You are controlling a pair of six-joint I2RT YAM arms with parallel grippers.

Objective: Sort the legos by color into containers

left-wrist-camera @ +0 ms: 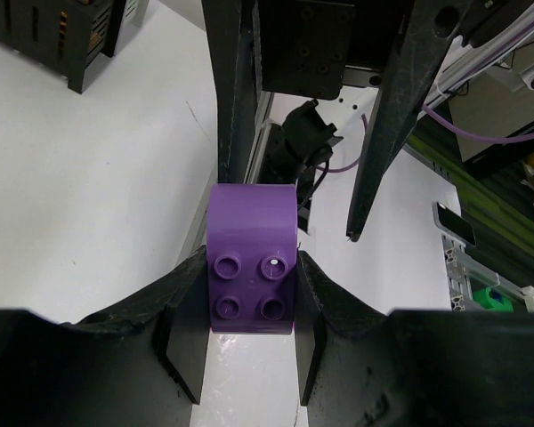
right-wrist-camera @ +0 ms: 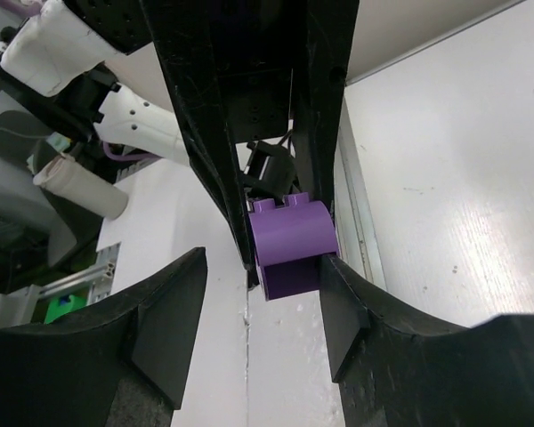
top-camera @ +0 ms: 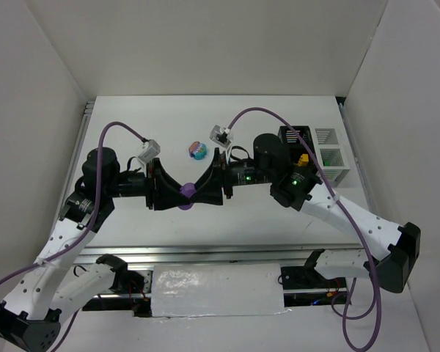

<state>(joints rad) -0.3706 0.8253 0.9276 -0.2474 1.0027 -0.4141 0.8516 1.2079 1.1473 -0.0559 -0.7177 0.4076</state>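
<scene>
A purple lego [top-camera: 187,191] sits at mid-table between both grippers. My left gripper [top-camera: 180,193] is shut on it; in the left wrist view the brick [left-wrist-camera: 252,267] shows its studs, pinched between the two fingers of that gripper [left-wrist-camera: 252,298]. My right gripper [top-camera: 199,188] faces it from the right, open. In the right wrist view the brick [right-wrist-camera: 289,245] lies ahead of the gripper [right-wrist-camera: 262,294], its right finger [right-wrist-camera: 356,311] against the brick and the left one apart. A small clump of pink, teal and purple legos [top-camera: 198,151] lies behind. The containers, a black bin [top-camera: 297,138] and white bins [top-camera: 330,147], stand at the right.
A yellow-orange brick [top-camera: 303,158] shows inside the black bin, partly behind the right arm. The black bin also shows in the left wrist view [left-wrist-camera: 53,36]. White walls enclose the table on three sides. A metal rail [top-camera: 205,253] runs along the near edge.
</scene>
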